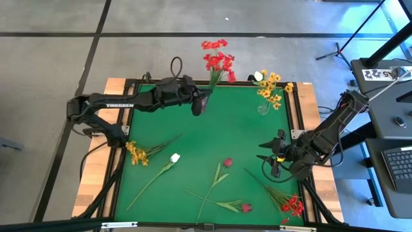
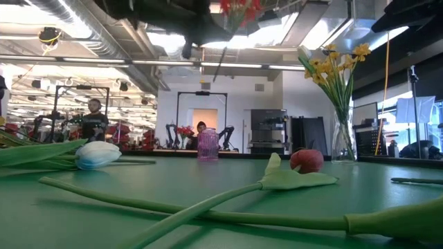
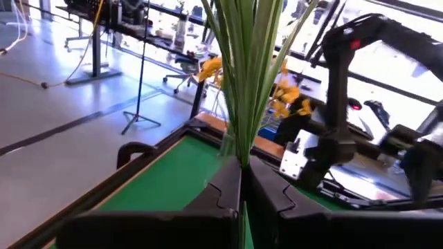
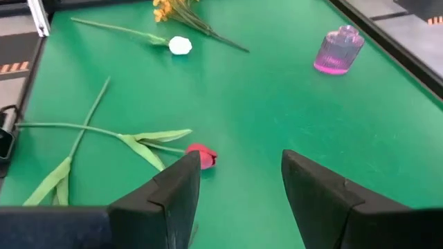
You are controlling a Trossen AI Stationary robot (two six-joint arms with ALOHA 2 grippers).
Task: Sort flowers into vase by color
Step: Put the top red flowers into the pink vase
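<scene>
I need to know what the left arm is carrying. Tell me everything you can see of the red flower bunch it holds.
The red flower bunch is a cluster of small bright red blossoms on thin green stems that look like plastic. The left gripper is shut on the stems, holding the bunch above the far edge of the green table, blossoms reaching out past the edge.

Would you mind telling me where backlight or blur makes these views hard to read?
Low view: bright ceiling lights silhouette the left gripper overhead, and the nearest stem is out of focus. Left wrist view: window glare washes out the room behind the red flower stems. High view: evenly lit green mat.
</scene>
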